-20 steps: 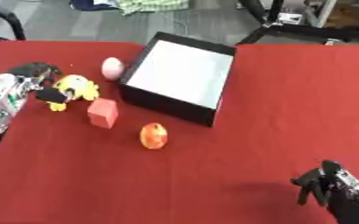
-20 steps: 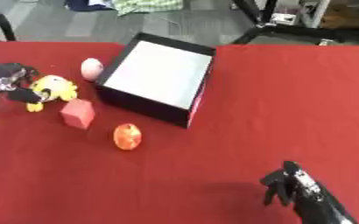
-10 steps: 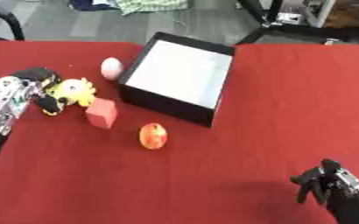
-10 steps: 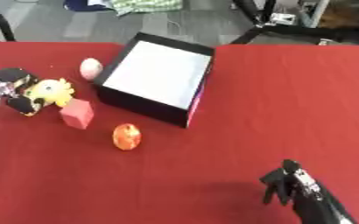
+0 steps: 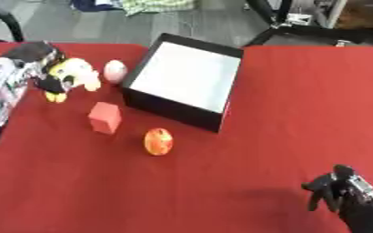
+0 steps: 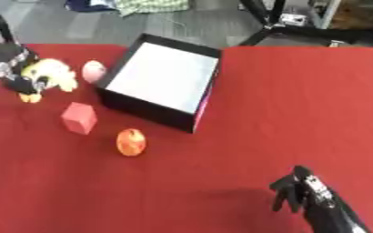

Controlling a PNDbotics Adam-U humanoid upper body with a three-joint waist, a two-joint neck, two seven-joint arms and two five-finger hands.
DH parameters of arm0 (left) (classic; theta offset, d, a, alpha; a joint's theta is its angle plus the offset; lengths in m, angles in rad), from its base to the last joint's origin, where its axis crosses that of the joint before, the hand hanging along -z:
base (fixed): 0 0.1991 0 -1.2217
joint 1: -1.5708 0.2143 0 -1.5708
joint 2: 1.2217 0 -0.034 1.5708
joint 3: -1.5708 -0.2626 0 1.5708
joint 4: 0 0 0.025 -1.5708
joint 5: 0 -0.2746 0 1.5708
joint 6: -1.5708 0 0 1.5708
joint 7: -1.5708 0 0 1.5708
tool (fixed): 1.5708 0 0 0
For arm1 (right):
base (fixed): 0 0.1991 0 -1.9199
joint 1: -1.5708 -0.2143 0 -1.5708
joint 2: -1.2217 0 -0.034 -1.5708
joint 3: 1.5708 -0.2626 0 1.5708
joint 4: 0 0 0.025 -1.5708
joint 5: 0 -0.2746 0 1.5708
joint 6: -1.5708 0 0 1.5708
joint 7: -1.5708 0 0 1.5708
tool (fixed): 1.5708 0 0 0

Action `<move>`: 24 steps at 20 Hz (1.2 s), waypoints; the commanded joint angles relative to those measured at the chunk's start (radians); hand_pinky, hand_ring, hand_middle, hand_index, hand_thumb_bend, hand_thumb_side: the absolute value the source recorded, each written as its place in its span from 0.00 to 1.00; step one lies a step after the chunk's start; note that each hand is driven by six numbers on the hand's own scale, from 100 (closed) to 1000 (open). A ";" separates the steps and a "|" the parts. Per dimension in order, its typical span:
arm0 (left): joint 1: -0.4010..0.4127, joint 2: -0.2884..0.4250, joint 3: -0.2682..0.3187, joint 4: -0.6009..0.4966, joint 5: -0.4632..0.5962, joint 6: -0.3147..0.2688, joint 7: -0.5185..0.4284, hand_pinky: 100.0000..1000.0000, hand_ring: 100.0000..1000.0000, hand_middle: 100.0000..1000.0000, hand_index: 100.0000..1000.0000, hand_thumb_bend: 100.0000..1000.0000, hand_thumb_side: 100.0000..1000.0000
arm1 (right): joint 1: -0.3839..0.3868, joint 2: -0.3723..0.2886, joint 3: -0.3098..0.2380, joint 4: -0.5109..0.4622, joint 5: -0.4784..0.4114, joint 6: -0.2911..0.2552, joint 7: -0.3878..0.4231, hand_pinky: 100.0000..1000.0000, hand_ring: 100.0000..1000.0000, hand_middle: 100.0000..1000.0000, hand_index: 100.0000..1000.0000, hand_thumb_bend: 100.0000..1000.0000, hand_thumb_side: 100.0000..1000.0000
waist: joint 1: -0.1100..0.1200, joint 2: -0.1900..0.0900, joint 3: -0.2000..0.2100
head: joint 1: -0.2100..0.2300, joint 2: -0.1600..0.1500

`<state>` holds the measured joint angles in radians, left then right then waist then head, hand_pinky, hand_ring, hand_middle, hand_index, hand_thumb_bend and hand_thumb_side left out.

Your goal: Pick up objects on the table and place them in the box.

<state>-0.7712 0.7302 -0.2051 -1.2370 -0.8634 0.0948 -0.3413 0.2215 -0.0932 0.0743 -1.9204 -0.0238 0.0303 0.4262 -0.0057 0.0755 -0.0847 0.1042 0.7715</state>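
Left hand [image 5: 32, 57] closes round the yellow toy [image 5: 70, 75] at the counter's [image 5: 301, 100] far left. Right hand [image 5: 342, 195] idles low right, fingers curled, holding nothing. Box [image 5: 183, 79] appears empty. Pink ball [image 5: 115, 70], red cube [image 5: 105, 117] and orange fruit [image 5: 158, 141] remain outside: task barely begun.

Table [image 5: 285, 100], red cloth surface. On it we count: one black box [image 5: 185, 81], open, white inside; one pale pink ball [image 5: 115, 70] just left of it; one yellow soft toy [image 5: 70, 76] further left; one red cube [image 5: 104, 118]; one orange-red fruit [image 5: 158, 141] before the box.
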 commanded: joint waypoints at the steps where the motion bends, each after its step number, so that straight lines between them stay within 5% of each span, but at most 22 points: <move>1: -0.057 0.043 -0.017 -0.094 0.051 -0.028 -0.004 0.64 0.34 0.29 0.61 0.00 0.10 | 0.000 -0.011 -0.001 -0.014 -0.010 -0.004 -0.002 0.85 0.34 0.10 0.51 0.00 1.00 | -0.008 -0.030 0.000 | 0.001 -0.001; 7: -0.093 -0.040 -0.150 -0.229 0.105 -0.057 -0.093 0.66 0.38 0.33 0.65 0.00 0.10 | -0.005 -0.013 0.003 -0.012 -0.014 -0.004 0.003 0.85 0.35 0.10 0.51 0.00 1.00 | -0.008 -0.029 -0.012 | 0.008 -0.001; 12: -0.121 -0.128 -0.258 -0.212 0.048 -0.068 -0.172 0.66 0.40 0.35 0.66 0.02 0.10 | -0.012 -0.012 0.004 -0.012 -0.019 -0.003 0.005 0.85 0.35 0.10 0.51 0.00 1.00 | -0.009 -0.027 -0.022 | 0.009 -0.001; 16: -0.129 -0.186 -0.265 -0.157 -0.057 -0.054 -0.250 0.67 0.42 0.38 0.68 0.09 0.10 | -0.016 -0.011 0.005 -0.012 -0.027 -0.004 0.005 0.85 0.35 0.10 0.51 0.00 1.00 | -0.010 -0.027 -0.025 | 0.007 -0.001; 21: -0.120 -0.244 -0.238 -0.042 -0.186 0.005 -0.190 0.69 0.50 0.48 0.77 0.11 0.11 | -0.016 -0.011 0.008 -0.012 -0.029 -0.002 0.009 0.85 0.35 0.10 0.51 0.00 1.00 | -0.012 -0.026 -0.028 | 0.002 -0.001; 23: -0.116 -0.258 -0.231 -0.010 -0.211 0.024 -0.137 0.73 0.60 0.62 0.86 0.13 0.30 | -0.016 -0.010 0.008 -0.012 -0.028 -0.002 0.010 0.85 0.35 0.10 0.51 0.00 1.00 | -0.013 -0.025 -0.028 | 0.001 -0.001; 24: -0.114 -0.262 -0.230 0.002 -0.218 0.030 -0.114 0.75 0.66 0.69 0.90 0.15 0.54 | -0.016 -0.010 0.008 -0.012 -0.027 -0.002 0.010 0.85 0.35 0.10 0.51 0.00 1.00 | -0.013 -0.025 -0.028 | 0.001 -0.001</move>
<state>-0.8701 0.4635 -0.4524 -1.2436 -1.0612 0.1151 -0.4842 0.2111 -0.0934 0.0807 -1.9200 -0.0484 0.0292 0.4338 -0.0059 0.0752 -0.1110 0.1076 0.7715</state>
